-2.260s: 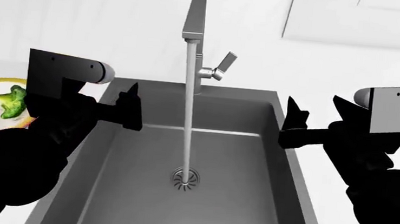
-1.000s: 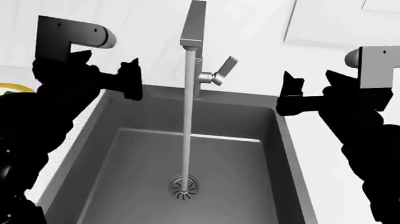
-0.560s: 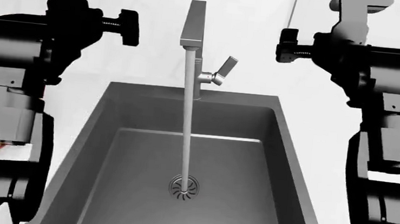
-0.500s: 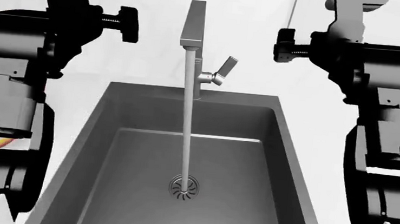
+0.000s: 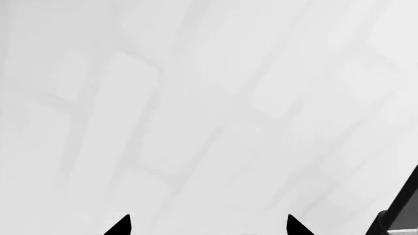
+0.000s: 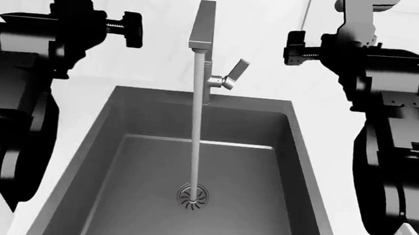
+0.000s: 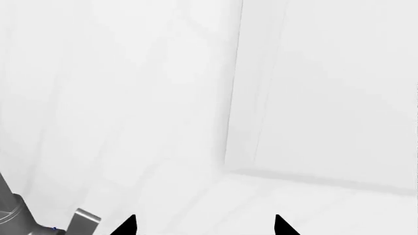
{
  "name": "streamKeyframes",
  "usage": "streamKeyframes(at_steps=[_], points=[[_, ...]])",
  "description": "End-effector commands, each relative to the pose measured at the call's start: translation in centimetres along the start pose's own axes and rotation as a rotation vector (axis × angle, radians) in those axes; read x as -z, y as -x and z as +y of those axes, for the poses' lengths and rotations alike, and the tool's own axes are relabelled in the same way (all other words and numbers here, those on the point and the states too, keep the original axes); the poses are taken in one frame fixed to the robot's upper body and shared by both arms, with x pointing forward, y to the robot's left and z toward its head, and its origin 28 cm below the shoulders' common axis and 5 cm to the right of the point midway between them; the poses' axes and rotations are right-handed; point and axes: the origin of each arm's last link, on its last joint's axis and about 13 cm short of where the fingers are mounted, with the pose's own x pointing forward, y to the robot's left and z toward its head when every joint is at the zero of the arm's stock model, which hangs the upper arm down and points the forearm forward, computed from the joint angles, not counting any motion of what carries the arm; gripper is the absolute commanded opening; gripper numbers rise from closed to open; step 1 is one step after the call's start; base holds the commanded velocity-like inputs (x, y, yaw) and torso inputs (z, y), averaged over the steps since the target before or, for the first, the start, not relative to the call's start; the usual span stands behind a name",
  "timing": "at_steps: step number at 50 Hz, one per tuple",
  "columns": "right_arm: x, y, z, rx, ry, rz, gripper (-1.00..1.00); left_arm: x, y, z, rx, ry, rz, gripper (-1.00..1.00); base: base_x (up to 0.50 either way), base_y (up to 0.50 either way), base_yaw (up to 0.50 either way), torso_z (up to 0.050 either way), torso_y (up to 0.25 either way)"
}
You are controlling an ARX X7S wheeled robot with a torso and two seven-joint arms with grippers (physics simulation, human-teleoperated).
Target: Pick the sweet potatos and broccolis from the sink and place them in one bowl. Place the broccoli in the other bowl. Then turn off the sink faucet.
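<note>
The faucet [image 6: 202, 43] stands behind the grey sink [image 6: 297, 153], and a stream of water [image 6: 194, 150] runs down to the drain [image 6: 192, 196]. Its lever handle [image 6: 236, 70] is tilted up to the right. The sink basin holds no vegetables. My left gripper [image 6: 132, 28] is raised high, left of the faucet; in the left wrist view [image 5: 207, 227] its tips are apart and empty, facing the white wall. My right gripper [image 6: 293, 47] is raised, right of the faucet; it is open and empty in the right wrist view [image 7: 203, 227]. Sweet potatoes, broccoli and bowls are out of view.
Both black arms [image 6: 9, 111] [image 6: 404, 146] stand tall at either side of the sink and hide the counter beside it. A white wall is behind. The faucet body [image 7: 11, 215] and handle [image 7: 85, 218] show at the edge of the right wrist view.
Both arms have risen from sink level to faucet-top height and now stand upright. The yellow-rimmed bowl with broccoli at the left has gone out of sight. The water still runs.
</note>
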Motion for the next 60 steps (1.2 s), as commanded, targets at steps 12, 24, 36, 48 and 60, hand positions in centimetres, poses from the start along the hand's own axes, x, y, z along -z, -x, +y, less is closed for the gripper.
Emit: streamKeyframes(at_steps=[12,24,36,48,60], points=[[0.5,-0.2,-0.2,0.019,0.003,-0.021,1.00,0.3,-0.2,-0.5,0.011,-0.005,0.007,1.00,0.00,0.05,0.00,0.000,0.000],[0.8,-0.2,-0.3,0.039,-0.008,-0.029,1.00,0.2,-0.2,-0.6,0.018,-0.012,0.004,1.00,0.02,0.33,0.00,0.000,0.000],[0.9,-0.1,-1.0,0.089,0.003,-0.027,1.00,0.2,-0.3,-0.8,0.045,-0.008,0.002,1.00,0.03,0.13,0.00,0.000,0.000],[0.5,0.2,-1.7,0.061,-0.023,-0.045,1.00,-0.5,-0.3,-1.2,0.077,-0.038,-0.039,1.00,0.00,0.00,0.00,0.000,0.000],[0.0,0.6,-2.1,0.072,-0.034,-0.018,1.00,-1.1,-0.3,-1.8,0.098,-0.039,-0.048,1.00,0.00,0.00,0.00,0.000,0.000]])
